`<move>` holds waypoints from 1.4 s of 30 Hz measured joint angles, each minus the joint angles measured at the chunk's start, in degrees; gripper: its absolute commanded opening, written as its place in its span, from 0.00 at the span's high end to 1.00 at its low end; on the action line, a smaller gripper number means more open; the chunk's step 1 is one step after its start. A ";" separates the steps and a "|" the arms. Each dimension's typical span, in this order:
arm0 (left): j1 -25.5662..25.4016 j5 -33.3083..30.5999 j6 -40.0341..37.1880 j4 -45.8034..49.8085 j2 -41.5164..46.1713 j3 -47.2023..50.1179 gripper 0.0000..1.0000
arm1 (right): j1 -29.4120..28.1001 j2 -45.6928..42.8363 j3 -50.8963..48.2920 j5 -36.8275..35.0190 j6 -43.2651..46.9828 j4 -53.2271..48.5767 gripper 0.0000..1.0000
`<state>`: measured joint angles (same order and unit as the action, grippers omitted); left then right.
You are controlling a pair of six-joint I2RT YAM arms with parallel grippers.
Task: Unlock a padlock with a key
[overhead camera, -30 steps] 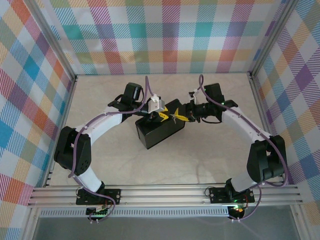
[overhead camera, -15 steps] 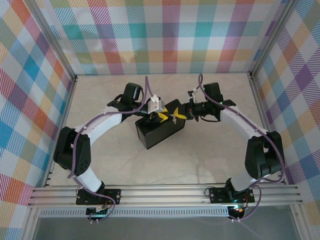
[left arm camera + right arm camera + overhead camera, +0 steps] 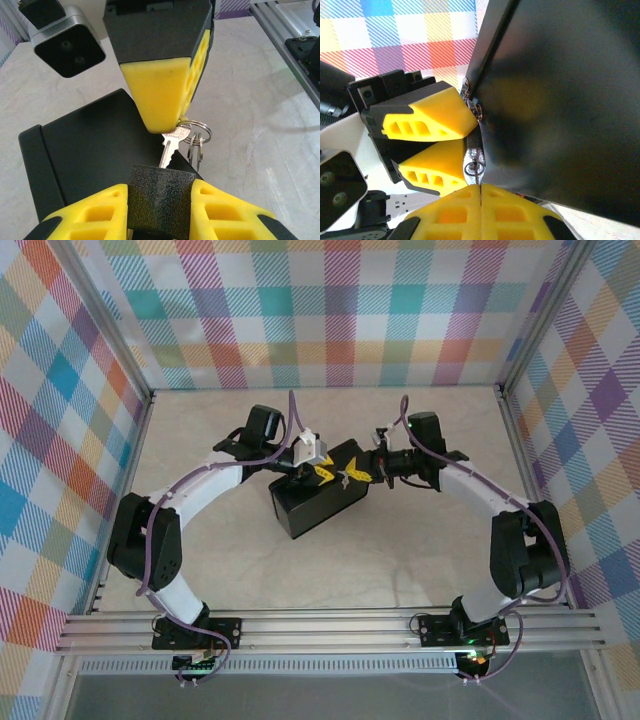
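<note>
There's the left gripper clamped on the padlock, just over the black box — and the right gripper pinching the key, its tip at the padlock's top. This looks like the insertion step, I'd say — next wants a straight push, then a twist.

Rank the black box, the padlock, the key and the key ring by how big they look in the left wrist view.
1. black box, the largest.
2. padlock, though it sits nearest the camera, which enlarges it.
3. key and key ring: they look alike in size, so I do not rank them.
</note>
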<state>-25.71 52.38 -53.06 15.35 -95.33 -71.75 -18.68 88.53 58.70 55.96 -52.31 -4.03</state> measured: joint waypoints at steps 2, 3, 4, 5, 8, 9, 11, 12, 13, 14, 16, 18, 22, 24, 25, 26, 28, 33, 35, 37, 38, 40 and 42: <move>0.07 1.40 -0.59 1.53 -0.48 -0.76 0.91 | -0.39 -2.34 -0.87 -1.77 3.82 -0.11 0.98; 0.11 2.45 -0.81 2.56 -0.74 -1.31 0.91 | -0.55 -3.45 -0.96 -2.64 5.31 -0.52 0.98; 0.15 3.17 -1.20 3.34 -0.87 -1.73 0.91 | -0.59 -4.48 -0.96 -3.67 7.23 -0.98 0.98; 0.15 3.80 -1.57 4.28 -0.98 -2.08 0.91 | -0.70 -5.07 -0.96 -4.31 8.85 -1.60 0.98; 0.13 4.13 -2.49 6.25 -1.07 -2.36 0.91 | -0.90 -5.05 -0.92 -4.55 11.65 -2.54 0.98; 0.13 3.93 -2.47 6.21 -1.07 -2.34 0.91 | -0.92 -4.48 -0.59 -4.17 11.74 -2.73 0.98; 0.13 3.08 -2.14 5.60 -1.07 -2.32 0.91 | -1.05 -2.67 0.83 -3.28 12.13 -3.48 0.98; 0.24 2.56 -1.64 5.01 -1.05 -2.21 0.91 | -1.09 -1.64 1.73 -3.21 12.44 -3.96 0.98; 0.37 2.10 -1.07 4.20 -0.94 -1.90 0.92 | -1.16 -1.03 2.38 -3.30 12.70 -4.15 0.98; 0.52 1.99 -0.46 3.34 -0.81 -1.62 0.92 | -1.22 -0.52 2.95 -3.39 12.81 -4.24 0.97; 0.63 0.98 1.33 -0.09 -0.20 -0.15 0.92 | -1.46 -0.48 3.08 -3.93 12.94 -4.13 0.97; 0.63 0.20 2.86 -2.64 0.35 1.18 0.92 | -1.79 -0.50 2.84 -4.83 12.31 -2.82 0.97; 0.33 -3.30 4.52 -6.95 1.88 3.58 0.92 | -1.99 0.15 1.36 -5.51 5.14 3.19 0.98; 0.31 -5.11 5.40 -8.46 2.34 4.22 0.92 | -1.92 1.70 1.27 -5.09 -0.22 6.84 0.98; 0.31 -5.77 5.64 -9.03 2.47 4.46 0.92 | -1.92 2.14 1.29 -5.09 -1.97 7.89 0.98; 0.31 -6.38 5.95 -9.57 2.62 4.74 0.92 | -1.92 2.45 1.29 -5.07 -3.87 8.79 0.98; 0.31 -7.04 6.38 -9.97 2.84 4.92 0.92 | -1.92 2.67 1.36 -5.16 -6.58 9.42 0.98; 0.02 -8.66 7.04 -11.80 3.19 5.79 0.92 | -1.99 2.64 3.96 -6.95 -6.93 3.50 0.97; -0.50 -9.99 7.52 -13.73 3.76 6.95 0.91 | -2.08 2.47 5.40 -8.11 -5.42 -0.33 0.96; -1.05 -10.97 8.22 -15.32 4.11 7.98 0.91 | -2.40 1.57 5.92 -10.19 -2.75 -3.32 0.93; -1.25 -11.23 8.39 -15.85 4.15 8.31 0.90 | -2.75 0.90 5.92 -11.54 -1.33 -4.59 0.92; -1.40 -11.37 8.72 -16.50 4.39 8.66 0.90 | -3.67 -0.72 5.49 -14.34 1.42 -4.98 0.92; -1.49 -11.28 8.87 -16.63 4.48 8.72 0.90 | -4.15 -1.62 4.59 -15.52 2.03 -4.37 0.93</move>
<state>-27.20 41.10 -44.18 -1.28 -90.85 -63.02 -22.83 86.91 63.29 40.45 -50.28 -8.40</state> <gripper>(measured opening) 0.254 0.078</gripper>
